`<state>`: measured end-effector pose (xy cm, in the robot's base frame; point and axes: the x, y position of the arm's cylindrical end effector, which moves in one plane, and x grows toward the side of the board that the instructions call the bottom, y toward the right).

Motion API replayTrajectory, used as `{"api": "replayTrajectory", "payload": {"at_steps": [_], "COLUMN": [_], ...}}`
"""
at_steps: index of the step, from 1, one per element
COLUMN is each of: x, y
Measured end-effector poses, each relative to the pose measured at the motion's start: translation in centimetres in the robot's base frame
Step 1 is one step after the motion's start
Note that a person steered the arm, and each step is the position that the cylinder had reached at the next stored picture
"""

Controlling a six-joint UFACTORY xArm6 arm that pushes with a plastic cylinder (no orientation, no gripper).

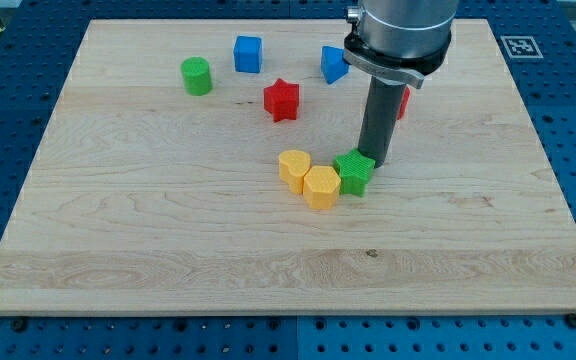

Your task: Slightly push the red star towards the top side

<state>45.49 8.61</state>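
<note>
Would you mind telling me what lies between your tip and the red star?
Nothing: in the camera view, only bare board separates my tip, beside the green star, from the red star.

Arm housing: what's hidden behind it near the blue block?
A red block peeks out on the arm housing's right; its shape is covered. The blue block shows on its left. My tip touches the green star.

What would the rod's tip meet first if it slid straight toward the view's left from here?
Probably the green star-shaped block: my tip sits just right of it, apparently touching.
</note>
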Motion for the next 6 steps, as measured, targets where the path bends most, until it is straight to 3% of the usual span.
{"api": "replayTrajectory", "payload": {"at_steps": [1, 3, 5, 6], "x": [-2.8, -7.8, -11.8, -15.7], "y": [-3.8, -16.9, -25.4, -26.8]}}
